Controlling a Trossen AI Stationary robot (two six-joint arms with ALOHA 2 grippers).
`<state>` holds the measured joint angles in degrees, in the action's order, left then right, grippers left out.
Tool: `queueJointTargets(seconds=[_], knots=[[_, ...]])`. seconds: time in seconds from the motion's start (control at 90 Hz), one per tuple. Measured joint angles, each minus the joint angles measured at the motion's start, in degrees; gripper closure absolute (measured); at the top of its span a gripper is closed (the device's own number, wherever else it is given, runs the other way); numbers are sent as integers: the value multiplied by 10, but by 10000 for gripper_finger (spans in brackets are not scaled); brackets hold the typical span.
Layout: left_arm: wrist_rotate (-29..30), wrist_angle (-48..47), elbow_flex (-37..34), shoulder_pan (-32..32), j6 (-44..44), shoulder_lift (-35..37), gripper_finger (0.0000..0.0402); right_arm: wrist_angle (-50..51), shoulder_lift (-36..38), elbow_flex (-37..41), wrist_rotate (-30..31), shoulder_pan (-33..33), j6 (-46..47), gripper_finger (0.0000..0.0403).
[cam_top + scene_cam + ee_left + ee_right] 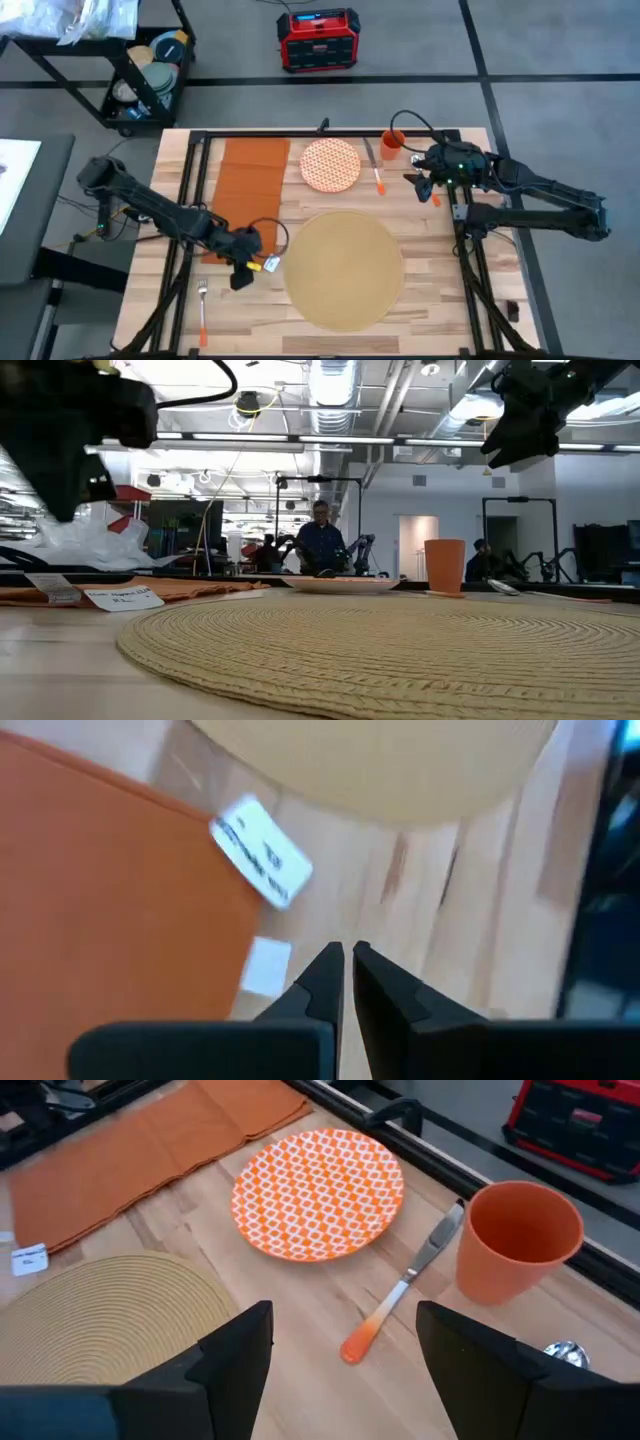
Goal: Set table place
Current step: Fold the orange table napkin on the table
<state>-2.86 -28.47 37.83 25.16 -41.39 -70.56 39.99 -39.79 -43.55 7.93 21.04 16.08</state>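
The round tan woven place [343,268] lies flat on the table [440,300], near its middle front. My left gripper [347,960] is shut and hangs above the wood just left of the place [400,770], beside the rust-orange napkin's [245,190] near end with its white tags [262,852]. At the far right my right gripper [340,1350] stands open in the air. Before it lie an orange-handled knife [400,1295], the orange-and-white plate [318,1192] and an orange cup [518,1240]. Both grippers show high off the table in the low view.
A fork [202,310] with an orange handle lies at the table's near left. A metal utensil end [560,1348] shows by my right gripper. Off the table stand a black cart [150,70] and a red box [318,38]. A person [322,540] stands in the room behind.
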Motion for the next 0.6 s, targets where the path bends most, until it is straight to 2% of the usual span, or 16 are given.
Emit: queueJointTargets(seconds=[0.122, 0.267, 0.478, 0.6], knots=[[-26, -3, 0, 15, 76, -34, 392, -1, 0, 0, -10, 0, 0, 168], [-33, -19, 0, 10, 82, -45, 374, -2, 0, 0, -17, 0, 0, 168], [9, -19, 0, 2, 94, -49, 322, -1, 0, 0, -19, 0, 0, 168], [12, -30, 0, 3, 111, -56, 295, -1, 0, 0, -22, 0, 0, 168]])
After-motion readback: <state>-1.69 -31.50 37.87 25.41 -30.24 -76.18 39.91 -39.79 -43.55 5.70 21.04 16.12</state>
